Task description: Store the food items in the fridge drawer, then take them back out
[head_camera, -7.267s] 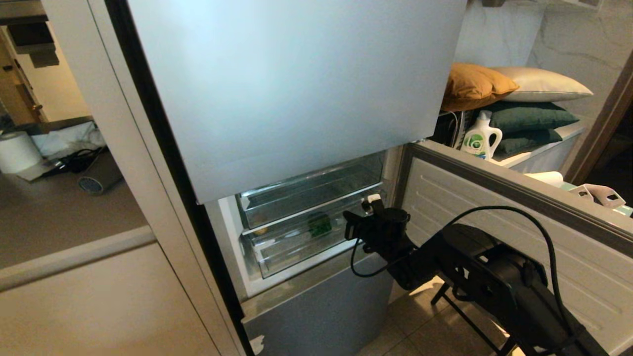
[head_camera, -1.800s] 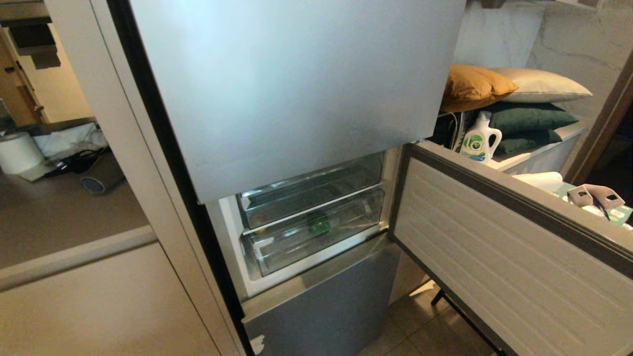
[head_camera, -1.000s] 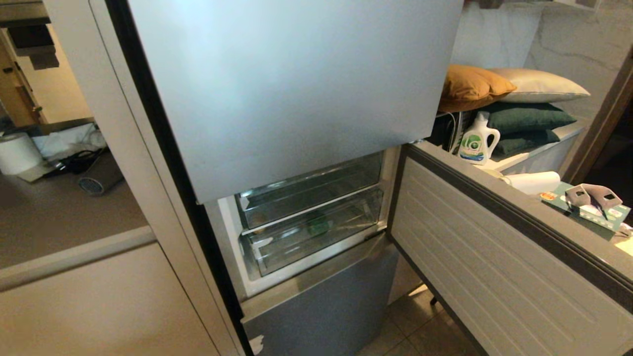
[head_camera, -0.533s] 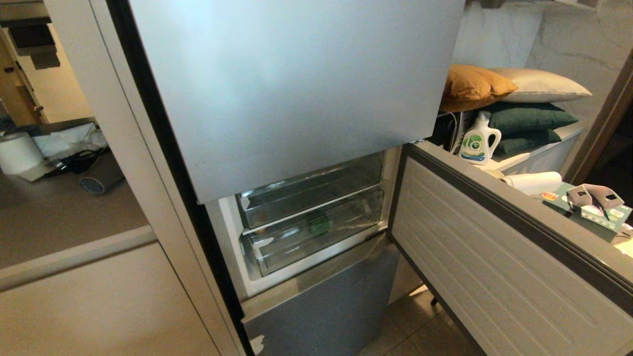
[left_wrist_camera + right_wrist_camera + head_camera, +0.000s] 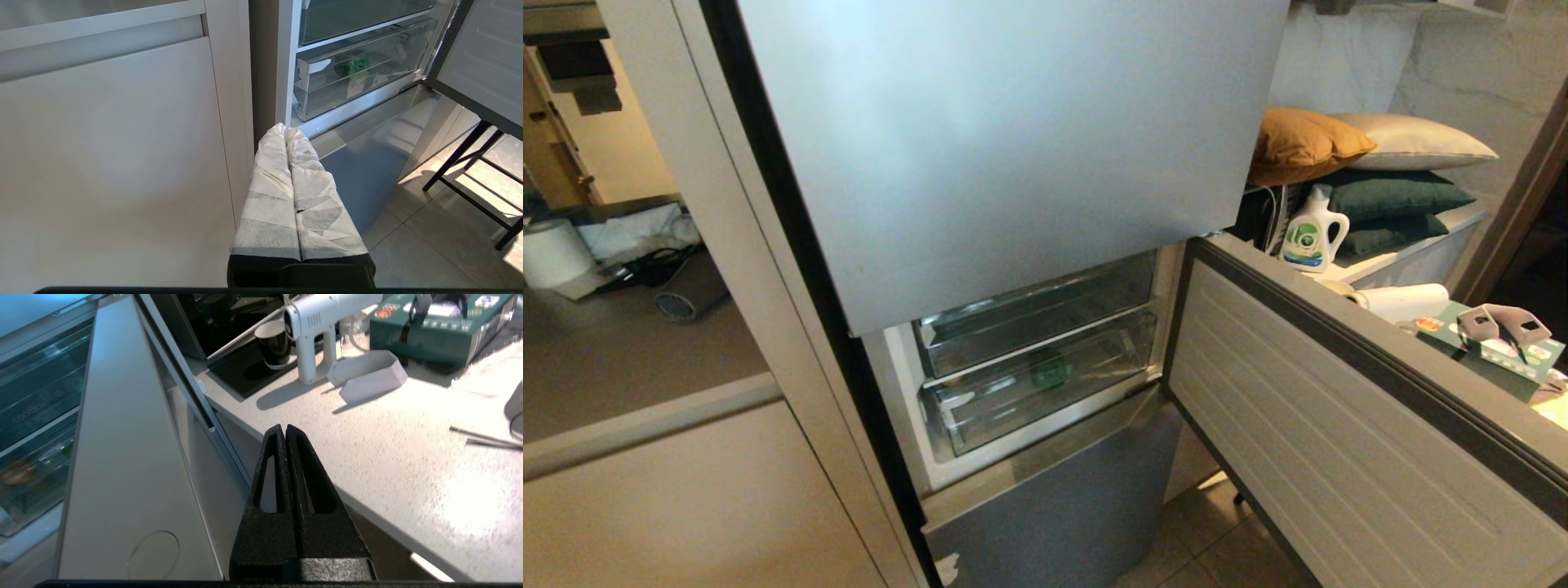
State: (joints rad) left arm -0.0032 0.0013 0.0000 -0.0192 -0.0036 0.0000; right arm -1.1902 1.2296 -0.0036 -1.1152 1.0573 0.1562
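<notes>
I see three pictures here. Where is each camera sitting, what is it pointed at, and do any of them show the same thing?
Head view: from the robot's head, looking down at the open fridge door and the fridge drawer; no arm shows.
Left wrist view: low by the beige cabinet, behind the shut left gripper, facing the drawer.
Right wrist view: behind the shut right gripper, over the counter beside the door.
Head and left wrist views share the green pepper.

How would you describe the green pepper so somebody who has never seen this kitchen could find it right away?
Start at the tall silver fridge; below its upper door, the middle door stands swung open. Inside are two clear drawers, and the pepper lies in the lower drawer. It is the only bright green thing behind the clear plastic.
</notes>
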